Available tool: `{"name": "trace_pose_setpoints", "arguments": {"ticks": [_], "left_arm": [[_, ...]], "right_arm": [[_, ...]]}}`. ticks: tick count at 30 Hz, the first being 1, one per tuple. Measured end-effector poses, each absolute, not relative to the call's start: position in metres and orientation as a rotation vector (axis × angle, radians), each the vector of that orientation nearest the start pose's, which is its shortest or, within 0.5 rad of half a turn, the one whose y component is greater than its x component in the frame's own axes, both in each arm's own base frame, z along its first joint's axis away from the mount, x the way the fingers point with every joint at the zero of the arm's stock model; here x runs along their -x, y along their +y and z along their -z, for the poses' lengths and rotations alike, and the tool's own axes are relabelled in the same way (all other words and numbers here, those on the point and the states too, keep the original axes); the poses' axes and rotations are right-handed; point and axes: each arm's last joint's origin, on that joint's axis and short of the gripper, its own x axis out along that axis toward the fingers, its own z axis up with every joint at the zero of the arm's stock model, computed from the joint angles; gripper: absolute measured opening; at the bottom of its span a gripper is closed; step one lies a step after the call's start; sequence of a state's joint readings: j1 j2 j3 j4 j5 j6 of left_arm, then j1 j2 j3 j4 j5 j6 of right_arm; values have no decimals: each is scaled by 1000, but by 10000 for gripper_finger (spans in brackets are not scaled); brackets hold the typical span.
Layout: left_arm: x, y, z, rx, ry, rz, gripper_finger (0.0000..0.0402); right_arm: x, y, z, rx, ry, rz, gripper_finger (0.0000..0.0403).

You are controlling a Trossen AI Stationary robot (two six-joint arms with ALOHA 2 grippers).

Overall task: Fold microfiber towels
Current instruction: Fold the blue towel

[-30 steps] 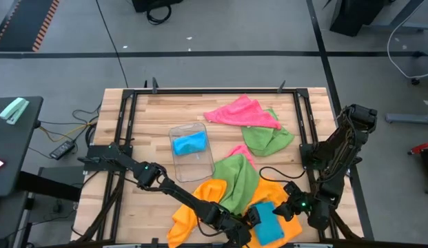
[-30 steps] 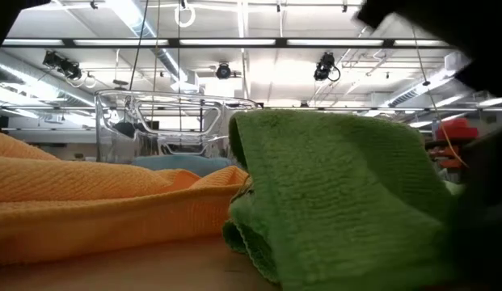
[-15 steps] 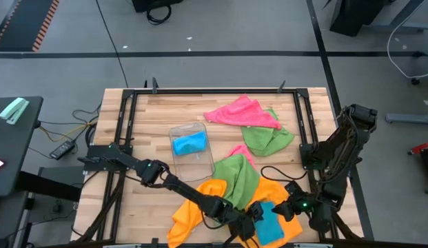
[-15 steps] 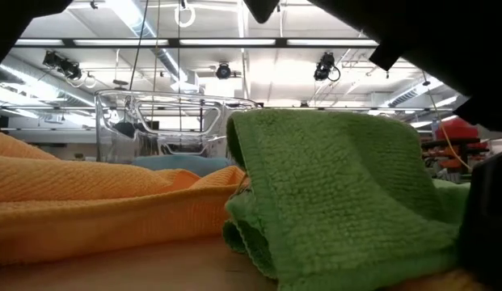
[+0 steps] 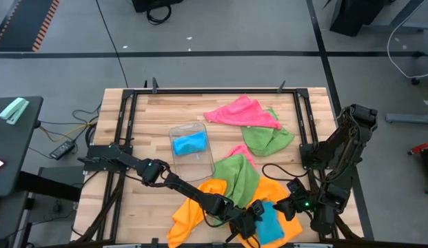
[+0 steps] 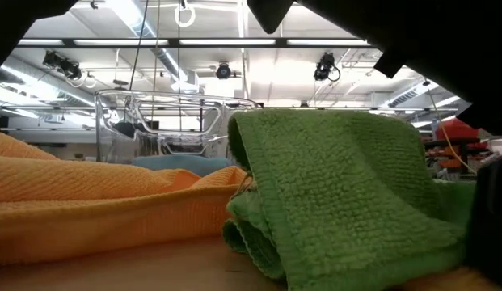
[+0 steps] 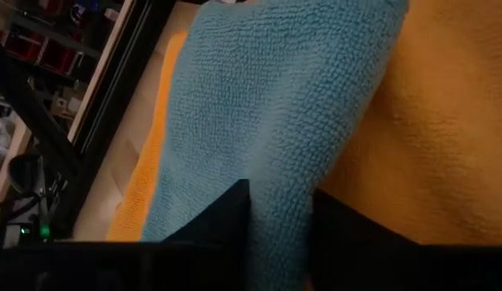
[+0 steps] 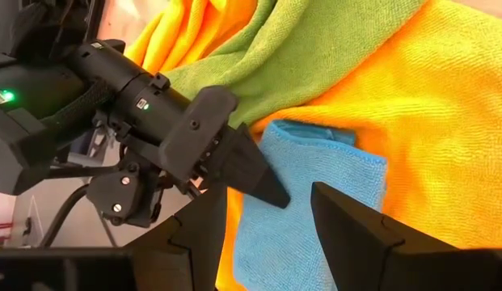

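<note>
— At the worktop's [image 5: 141,117] near edge, what is the left tool [image 5: 249,222] doing?
— Its fingers [image 7: 226,218] are pinching a fold of the blue towel [image 5: 270,220], which is lying on the orange towel [image 5: 279,193].
— And the right tool [image 5: 286,207]?
— Hovering just beside the blue towel, jaws partly apart, gripping nothing. Farther back, green [image 5: 240,176] and pink towels [image 5: 241,112] are lying.

Blue towel [image 7: 267,105]: looped, nubby microfiber pile, matt. Orange towel [image 8: 445,121]: finer woven cloth, matt, softly creased. Green towel [image 6: 339,194]: coarse terry-like loops seen up close. Pink towel [image 5: 241,114]: soft matt cloth. Tray [image 5: 193,151]: clear glossy plastic. Table [image 5: 158,110]: pale wood planks, smooth, framed in black metal. Left gripper [image 8: 263,190] housing: matt black plastic.
</note>
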State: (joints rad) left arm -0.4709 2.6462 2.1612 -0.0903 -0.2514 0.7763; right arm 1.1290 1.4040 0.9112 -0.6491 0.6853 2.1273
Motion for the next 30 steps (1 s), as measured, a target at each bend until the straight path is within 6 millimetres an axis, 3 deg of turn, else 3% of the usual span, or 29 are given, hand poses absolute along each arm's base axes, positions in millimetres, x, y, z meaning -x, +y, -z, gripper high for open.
{"name": "trace_pose_setpoints", "arguments": {"ticks": [5, 8, 13, 19, 24, 30], "left_arm": [[-518, -256, -116, -870, 446, 393, 42], [-518, -254, -127, -792, 445, 378, 18], [-513, -252, -161, -667, 441, 390, 21], [-507, -248, -177, -515, 507, 428, 40], [-499, -244, -196, -484, 558, 430, 19], [-489, -239, -218, -480, 588, 424, 30]], "right_arm": [[-127, 225, -219, -1106, 702, 437, 190], [-127, 225, -219, -1104, 702, 439, 190], [-125, 225, -218, -1095, 707, 436, 190], [-123, 226, -218, -1092, 710, 434, 190], [-123, 226, -218, -1089, 711, 434, 190], [-123, 225, -218, -1081, 712, 438, 190]]}}
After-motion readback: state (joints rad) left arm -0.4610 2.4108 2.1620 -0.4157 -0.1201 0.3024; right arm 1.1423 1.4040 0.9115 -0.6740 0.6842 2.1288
